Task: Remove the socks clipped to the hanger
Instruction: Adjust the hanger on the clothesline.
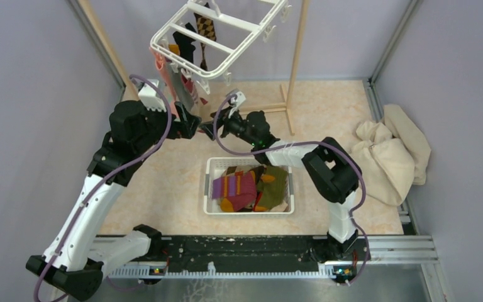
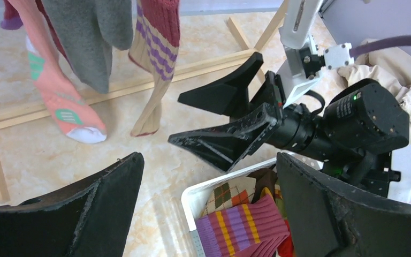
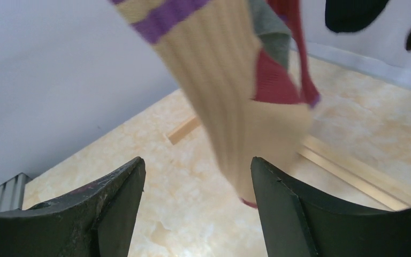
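Socks (image 1: 185, 88) hang bunched off the near-left corner of the hanger (image 1: 161, 47), above the counter (image 1: 327, 107), behind the basket (image 1: 209, 189) that already holds a few. They look like light, limp, stretchy knit with no break risk. A toe pinch would likely just stretch one, so I'd grab high on the leg near the clip and pull straight down. The hanger sits tilted and looks free-hanging, so expect swing. The striped sock (image 3: 235, 107) is nearest: it dangles just ahead of the right hand (image 3: 197, 163), in line with its gap, no contact visible. Right hand is wide and empty. Left hand (image 2: 210, 160) is fully wide and empty, near the pink sock (image 2: 59, 101). Can't make out the clips holding these socks. The hanger's far edge is cut off, and the black sock (image 1: 187, 39) and argyle sock (image 1: 205, 26) sit partly behind bars, so the remaining count is unclear.
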